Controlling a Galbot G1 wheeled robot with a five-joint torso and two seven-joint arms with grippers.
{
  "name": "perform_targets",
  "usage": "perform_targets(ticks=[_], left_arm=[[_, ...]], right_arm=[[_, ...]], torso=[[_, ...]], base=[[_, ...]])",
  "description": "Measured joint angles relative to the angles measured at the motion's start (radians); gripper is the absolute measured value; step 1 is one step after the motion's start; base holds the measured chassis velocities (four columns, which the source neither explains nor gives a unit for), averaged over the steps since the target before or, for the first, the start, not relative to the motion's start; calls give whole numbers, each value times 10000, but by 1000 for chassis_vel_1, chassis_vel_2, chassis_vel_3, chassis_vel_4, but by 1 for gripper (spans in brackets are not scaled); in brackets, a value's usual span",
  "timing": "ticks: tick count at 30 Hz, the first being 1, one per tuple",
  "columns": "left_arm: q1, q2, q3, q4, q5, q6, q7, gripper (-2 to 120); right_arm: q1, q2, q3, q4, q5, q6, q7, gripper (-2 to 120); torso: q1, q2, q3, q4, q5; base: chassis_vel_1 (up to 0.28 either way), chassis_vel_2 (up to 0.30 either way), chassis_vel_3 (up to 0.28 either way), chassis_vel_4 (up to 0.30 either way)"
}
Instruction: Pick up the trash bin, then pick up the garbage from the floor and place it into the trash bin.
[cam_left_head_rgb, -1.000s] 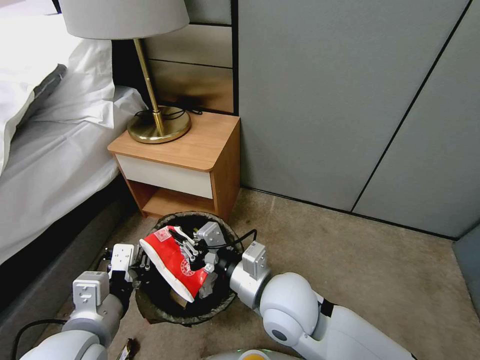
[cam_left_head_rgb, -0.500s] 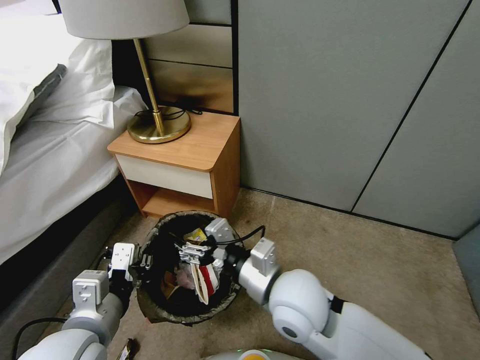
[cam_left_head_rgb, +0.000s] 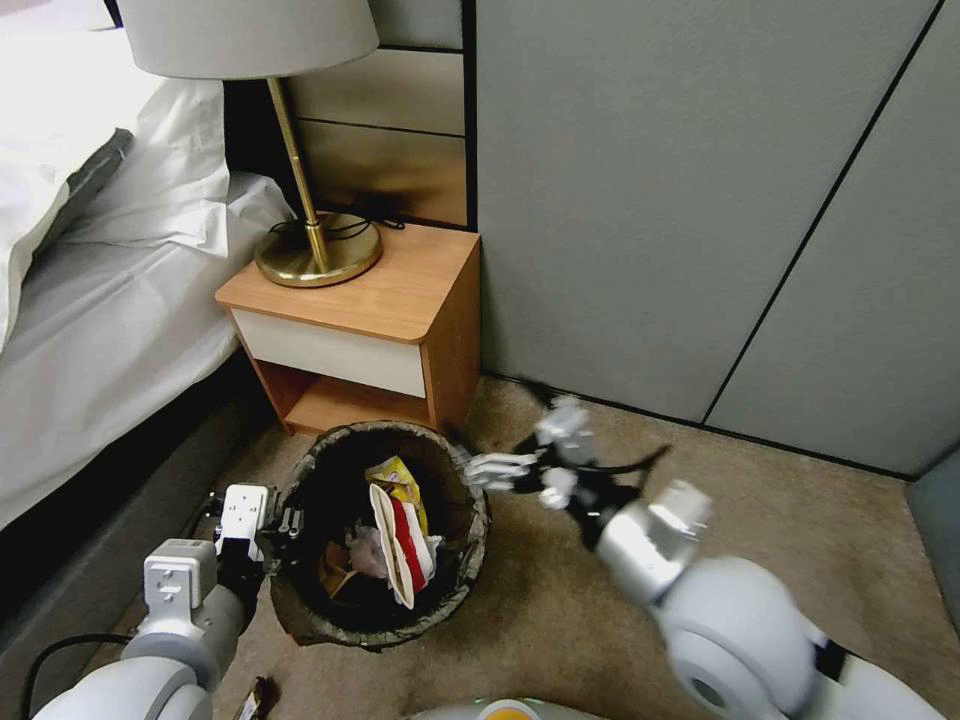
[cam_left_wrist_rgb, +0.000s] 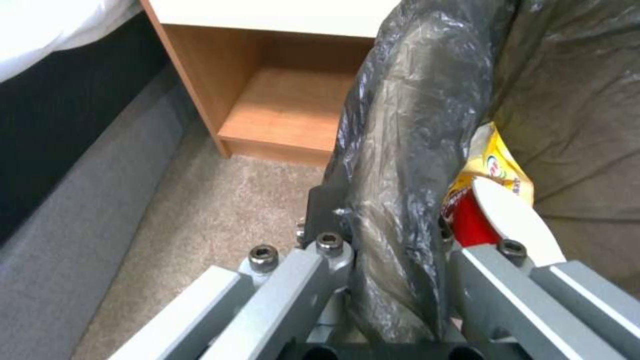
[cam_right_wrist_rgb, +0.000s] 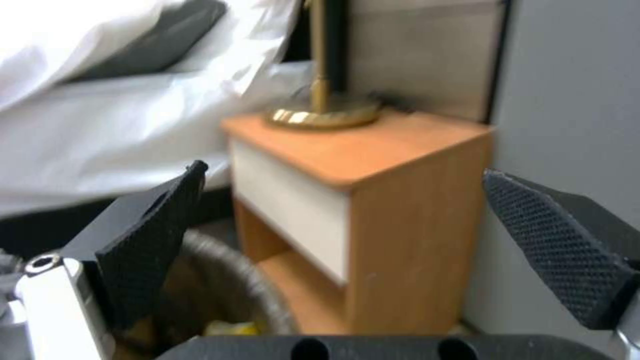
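The trash bin (cam_left_head_rgb: 455, 580), lined with a dark bag, stands on the carpet floor (cam_left_head_rgb: 620, 470) in front of a nightstand. My left gripper (cam_left_head_rgb: 285, 525) is shut on the bin's left rim; in the left wrist view the bin's rim (cam_left_wrist_rgb: 400, 165) sits clamped in the left gripper (cam_left_wrist_rgb: 393, 270). Garbage lies inside: a red-white wrapper (cam_left_head_rgb: 405, 545), a yellow wrapper (cam_left_head_rgb: 395, 478) and brown paper (cam_left_head_rgb: 335, 570). The red-white wrapper (cam_left_wrist_rgb: 487, 215) lies away from the clamped rim. My right gripper (cam_left_head_rgb: 490, 468) hovers open and empty just right of the bin. In the right wrist view its black pads (cam_right_wrist_rgb: 160, 235) are spread wide above the bin's rim (cam_right_wrist_rgb: 227, 260).
A wooden nightstand (cam_left_head_rgb: 370, 320) with a brass lamp (cam_left_head_rgb: 315, 250) stands right behind the bin. The bed (cam_left_head_rgb: 90, 330) runs along the left, grey wall panels (cam_left_head_rgb: 700, 220) close the back. A small dark scrap (cam_left_head_rgb: 255, 698) lies on the carpet by my left arm.
The right gripper let go of the red-white wrapper, which dropped into the bin. That gripper then pulled out to the right of the bin. The left gripper kept its hold.
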Motion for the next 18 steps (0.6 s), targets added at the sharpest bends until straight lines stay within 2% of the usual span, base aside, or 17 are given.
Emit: perform_targets(ticks=[1, 3, 6, 7, 9, 11, 12, 15, 18], left_arm=[[7, 0, -11, 0, -11, 0, 0, 3], [13, -7, -12, 0, -14, 0, 0, 3], [46, -46, -9, 0, -21, -3, -2, 3], [46, -46, -9, 0, -21, -3, -2, 3], [39, -45, -5, 0, -21, -13, -3, 3], [-3, -63, -20, 0, -65, -22, -4, 3], [-3, -63, -20, 0, -65, -22, -4, 3], [-53, -67, -52, 0, -137, -23, -22, 3], [-90, -64, -58, 0, -143, -23, -25, 3]], right_arm=[[-492, 37, 623, 251, -205, 181, -128, 100], [-746, 91, 916, 337, -393, 307, -170, 100], [-2030, 619, 2368, 451, -1409, 909, -417, 100], [-2030, 619, 2368, 451, -1409, 909, -417, 100], [-2773, 1130, 2947, 343, -1917, 1251, -675, 100], [-3509, 2266, 3504, 15, -2737, 1893, -1036, 100], [-3509, 2266, 3504, 15, -2737, 1893, -1036, 100], [-4281, 3632, 4080, -358, -3424, 2834, -1447, 100], [-4691, 4088, 4467, -527, -3547, 3336, -1851, 100]], torso=[[0, -1, 0, -1, 0], [0, 0, 0, 1, 0], [0, -1, 0, 5, 2], [0, -1, 0, 5, 2], [0, 0, 0, 3, -2], [0, 0, 0, 2, 1], [0, 0, 0, 2, 1], [0, 0, -1, 1, -1], [-1, 0, 0, 2, -1]], base=[[0, 0, 0, 0], [0, 0, 0, 0], [0, 0, 0, 0], [0, 0, 0, 0], [0, 0, 0, 0], [0, 0, 0, 0], [0, 0, 0, 0], [0, 0, 0, 0], [0, 0, 0, 0]])
